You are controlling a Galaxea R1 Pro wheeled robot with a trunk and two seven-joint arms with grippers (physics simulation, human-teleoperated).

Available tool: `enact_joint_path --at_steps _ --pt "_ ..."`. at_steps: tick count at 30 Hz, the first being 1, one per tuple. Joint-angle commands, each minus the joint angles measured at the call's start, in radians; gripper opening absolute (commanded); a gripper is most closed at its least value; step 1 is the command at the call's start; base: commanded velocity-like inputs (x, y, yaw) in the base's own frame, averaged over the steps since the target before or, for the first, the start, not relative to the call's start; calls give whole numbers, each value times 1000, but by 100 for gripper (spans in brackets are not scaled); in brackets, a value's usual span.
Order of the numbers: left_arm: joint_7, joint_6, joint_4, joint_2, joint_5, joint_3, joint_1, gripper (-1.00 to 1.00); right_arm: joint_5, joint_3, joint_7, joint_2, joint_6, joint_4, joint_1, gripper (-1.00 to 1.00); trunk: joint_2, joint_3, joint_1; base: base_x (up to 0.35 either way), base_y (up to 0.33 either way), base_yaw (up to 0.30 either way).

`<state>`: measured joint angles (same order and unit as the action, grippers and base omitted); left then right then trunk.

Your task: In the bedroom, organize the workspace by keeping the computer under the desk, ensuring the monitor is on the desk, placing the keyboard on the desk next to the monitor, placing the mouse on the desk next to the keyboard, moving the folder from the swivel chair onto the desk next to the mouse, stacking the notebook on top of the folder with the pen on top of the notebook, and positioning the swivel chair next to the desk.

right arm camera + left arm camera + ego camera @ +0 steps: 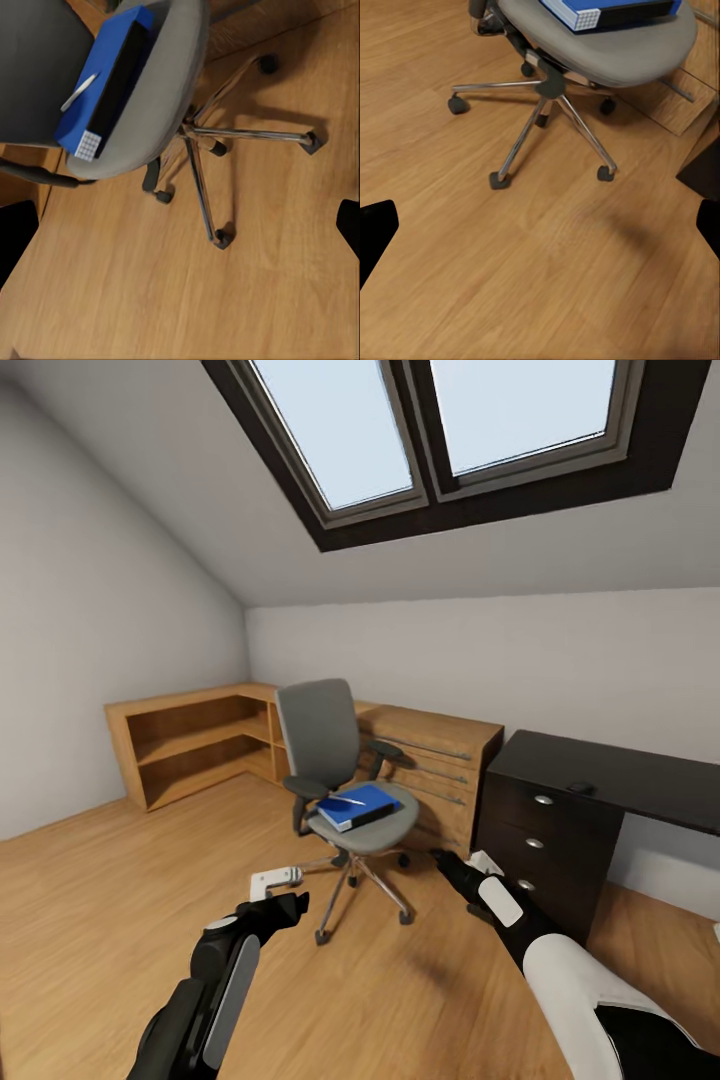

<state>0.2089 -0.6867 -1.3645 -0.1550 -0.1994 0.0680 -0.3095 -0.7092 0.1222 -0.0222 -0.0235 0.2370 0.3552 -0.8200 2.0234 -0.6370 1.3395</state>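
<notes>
A dark-framed skylight [440, 440] sits at twelve o'clock in the sloped ceiling. Low wooden shelving [195, 745] lines the wall at ten o'clock, a wooden drawer chest [440, 770] beside it, over a wood-plank floor [120, 900].

The desk [640, 775] runs off the head view's right edge; a small dark object [581, 788] on it is too small to identify
</notes>
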Motion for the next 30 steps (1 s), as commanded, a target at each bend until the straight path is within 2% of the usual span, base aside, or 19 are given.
enact_joint_path --at_steps 1,5,11,25,30 --pt "9 -4 -1 1 -11 1 0 100 -1 8 -2 -1 5 1 -1 100 1 -1 0 0 0 -265" --pt "9 -4 1 0 -11 1 0 100 -1 8 -5 -1 6 2 -1 100 1 -1 0 0 0 -122" --pt "9 -4 16 0 -10 4 0 100 0 8 -50 0 6 1 -1 100 1 -1 0 0 0 -16" --pt "9 -4 19 0 -9 4 0 100 0 8 -56 -1 5 -1 -1 100 1 -1 0 4 0 -1" --pt "9 -4 19 -1 -9 4 0 100 0 7 -56 -1 5 -2 -1 100 1 -1 0 174 -23 0"
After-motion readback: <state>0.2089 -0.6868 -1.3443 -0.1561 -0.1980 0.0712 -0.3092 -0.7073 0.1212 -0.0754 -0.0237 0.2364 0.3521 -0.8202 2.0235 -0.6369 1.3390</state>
